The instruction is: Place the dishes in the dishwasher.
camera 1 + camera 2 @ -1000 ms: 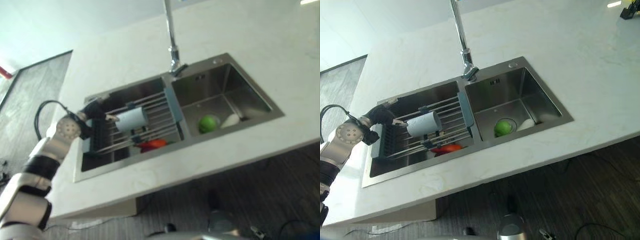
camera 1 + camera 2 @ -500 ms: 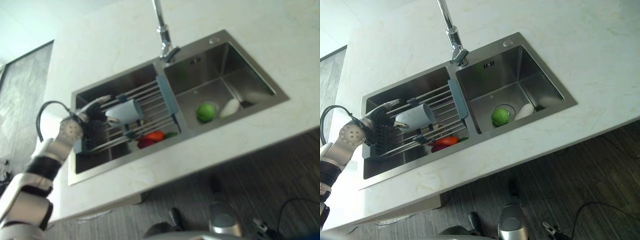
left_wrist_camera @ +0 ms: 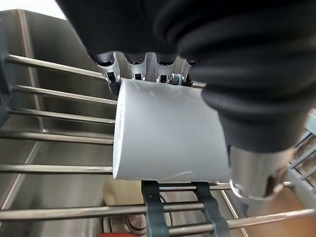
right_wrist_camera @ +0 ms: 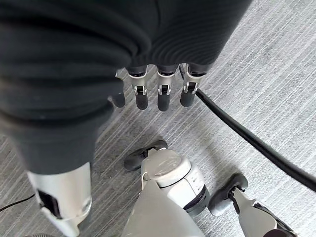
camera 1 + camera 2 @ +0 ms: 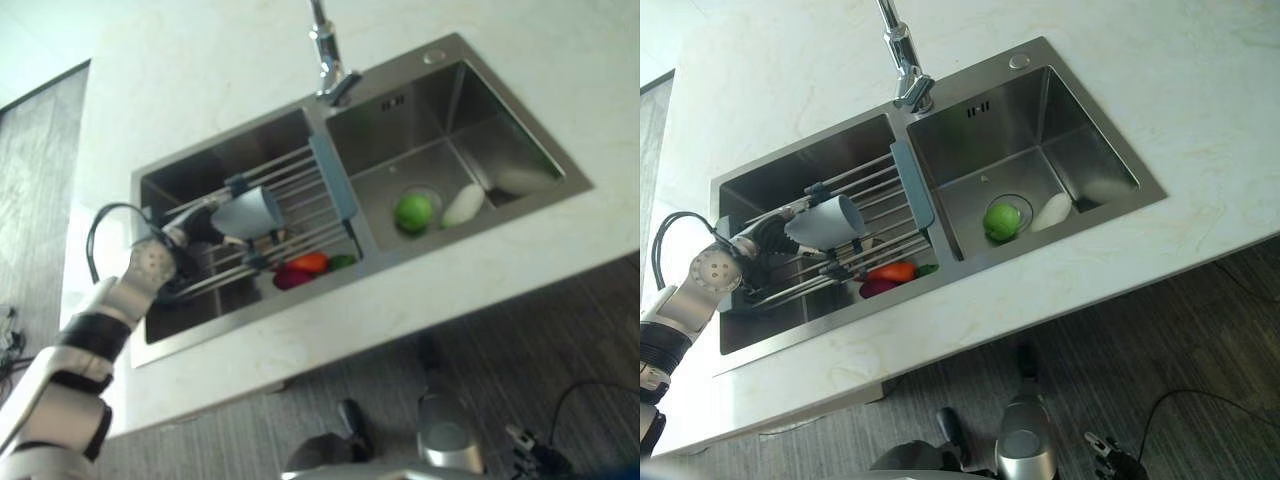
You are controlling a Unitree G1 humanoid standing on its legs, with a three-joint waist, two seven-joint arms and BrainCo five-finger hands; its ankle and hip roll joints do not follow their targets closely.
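Your left hand [image 3: 217, 74] has its fingers [image 3: 136, 69] open around the white cup [image 3: 165, 131] lying on the sink rack [image 5: 875, 215]; a shallow grip could let it roll off between the bars.

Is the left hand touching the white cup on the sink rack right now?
Touching. In the left wrist view the left hand has its fingers spread at one side of the white cup and the thumb at the other, above the rack.

Pale blue-white cup [image 5: 826, 222] on its side on sink rack, left hand [image 3: 163, 69] open around it [image 5: 880, 215].
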